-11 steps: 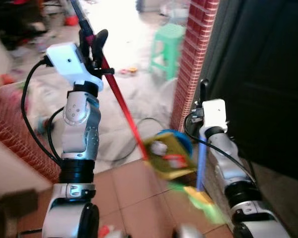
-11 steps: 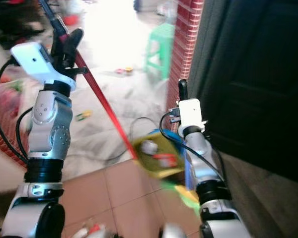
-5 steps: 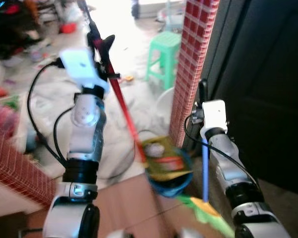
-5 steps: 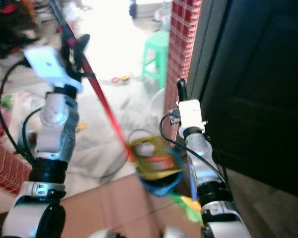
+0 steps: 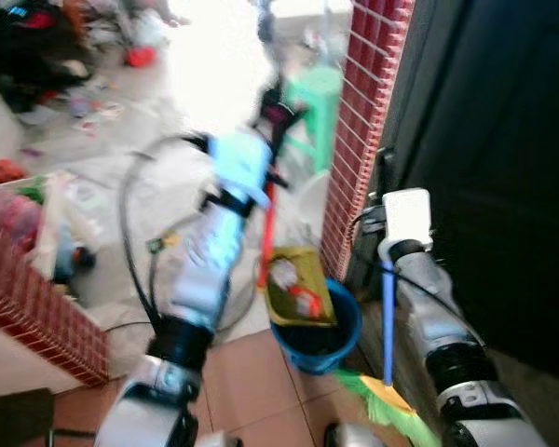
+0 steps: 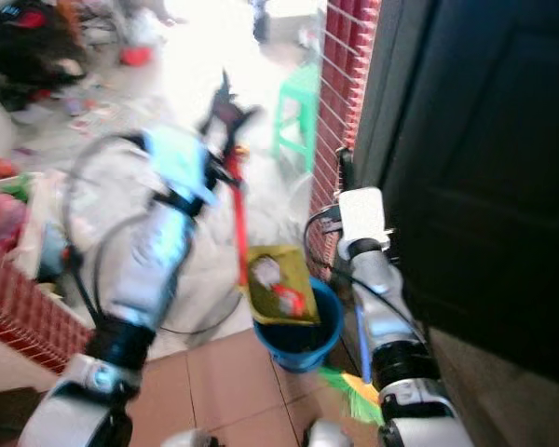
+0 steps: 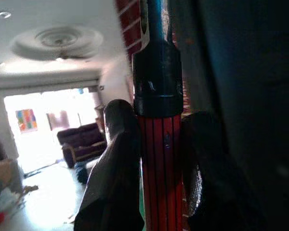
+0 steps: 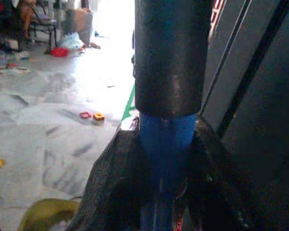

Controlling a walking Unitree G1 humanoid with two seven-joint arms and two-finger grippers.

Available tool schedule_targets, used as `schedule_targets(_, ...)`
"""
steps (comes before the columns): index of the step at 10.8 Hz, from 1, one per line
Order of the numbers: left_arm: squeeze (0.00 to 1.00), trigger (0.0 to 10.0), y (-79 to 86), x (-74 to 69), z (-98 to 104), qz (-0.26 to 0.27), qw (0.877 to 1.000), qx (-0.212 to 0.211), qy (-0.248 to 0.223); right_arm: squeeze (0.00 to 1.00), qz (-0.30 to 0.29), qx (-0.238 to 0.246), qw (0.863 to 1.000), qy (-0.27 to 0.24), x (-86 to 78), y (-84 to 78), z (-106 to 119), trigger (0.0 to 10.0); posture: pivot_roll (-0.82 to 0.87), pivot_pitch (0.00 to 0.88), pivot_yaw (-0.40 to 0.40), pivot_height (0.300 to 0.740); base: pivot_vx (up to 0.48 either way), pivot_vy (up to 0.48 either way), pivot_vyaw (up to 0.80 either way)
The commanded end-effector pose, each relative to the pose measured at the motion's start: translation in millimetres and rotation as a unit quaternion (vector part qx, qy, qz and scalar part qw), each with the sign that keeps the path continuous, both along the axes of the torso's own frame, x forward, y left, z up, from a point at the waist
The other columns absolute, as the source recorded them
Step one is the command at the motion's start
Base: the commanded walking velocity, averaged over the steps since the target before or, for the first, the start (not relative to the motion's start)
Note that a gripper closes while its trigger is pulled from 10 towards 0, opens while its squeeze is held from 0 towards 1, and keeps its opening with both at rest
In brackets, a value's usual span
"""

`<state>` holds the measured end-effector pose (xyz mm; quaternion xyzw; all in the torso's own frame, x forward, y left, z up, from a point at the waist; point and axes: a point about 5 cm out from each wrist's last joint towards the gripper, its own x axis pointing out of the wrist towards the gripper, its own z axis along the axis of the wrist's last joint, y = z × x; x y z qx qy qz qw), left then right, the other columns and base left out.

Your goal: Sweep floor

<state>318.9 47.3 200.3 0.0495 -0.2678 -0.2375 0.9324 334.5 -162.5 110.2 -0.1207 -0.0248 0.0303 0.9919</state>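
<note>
At about six o'clock in the head view, just in front of the robot's feet, a round blue plastic bucket (image 5: 314, 333) stands on the terracotta floor tiles (image 5: 252, 382), set close against the red brick pillar (image 5: 359, 140) so that it serves as the bin. Over its mouth hangs the yellow plastic dustpan (image 5: 296, 287), tilted steeply with scraps of white and red litter lying in it (the tilt looks meant to tip the load into the bucket). The dustpan's long red ribbed handle (image 7: 159, 173) rises toward twelve o'clock to the left gripper (image 5: 272, 121), whose two black fingers (image 7: 113, 163) are pinched on either side of the shaft just below its black collar; holding it high up gives the arm leverage to swing the pan. At three o'clock the right gripper (image 5: 384, 177) clasps the blue pole of a broom (image 8: 166, 144), its fingers pressed against the pole under a dark sleeve, and the pole drops straight down to the green and yellow broom bristles (image 5: 382, 405) resting on the tiles at five o'clock beside the bucket, parked upright out of the way while the pan is emptied. Farther off, at twelve o'clock, a green plastic stool (image 5: 312, 93) stands on the pale floor, and small litter is scattered there, so sweeping seems far from finished.
</note>
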Motion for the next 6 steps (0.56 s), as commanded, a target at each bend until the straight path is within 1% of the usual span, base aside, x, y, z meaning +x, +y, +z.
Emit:
schedule_targets(1,0.0,10.0,-13.8,-6.6,-0.4,-0.042,0.998,0.038,-0.017,0.0,-0.001,0.001,1.0,-0.026,4.0,-0.5,12.4,10.0,-0.11,0.0,0.073,0.74,0.0,0.0,0.0)
schedule_targets(2,0.0,10.0,-27.7,-15.9,-2.0,-0.098,0.991,0.084,-0.034,0.0,-0.002,0.001,1.0,-0.026,3.3,-1.5,12.0,10.0,-0.12,0.0,0.074,0.74,0.0,0.0,0.0)
schedule_targets(3,0.0,10.0,-42.7,-27.0,-2.7,-0.174,0.972,0.148,-0.054,0.0,-0.003,-0.001,1.0,-0.026,2.9,-2.3,11.4,10.0,-0.11,0.0,0.073,0.74,0.0,0.0,0.0)
schedule_targets(4,0.0,10.0,-53.7,-36.2,-3.0,-0.23,0.945,0.218,-0.081,0.0,-0.003,-0.002,1.0,-0.025,3.1,-2.3,10.8,10.0,-0.11,0.0,0.072,0.74,0.0,0.0,0.0)
schedule_targets(5,0.0,10.0,-59.9,-42.6,-4.3,-0.258,0.914,0.29,-0.121,0.0,-0.002,-0.003,1.0,-0.025,3.7,-1.7,10.8,10.0,-0.11,0.0,0.071,0.74,0.0,0.0,0.0)
schedule_targets(6,0.0,10.0,-65.7,-51.1,-12.8,-0.297,0.885,0.337,-0.12,0.0,0.0,-0.003,1.0,-0.025,3.9,-0.3,10.6,10.0,-0.11,0.0,0.071,0.74,0.0,0.0,0.0)
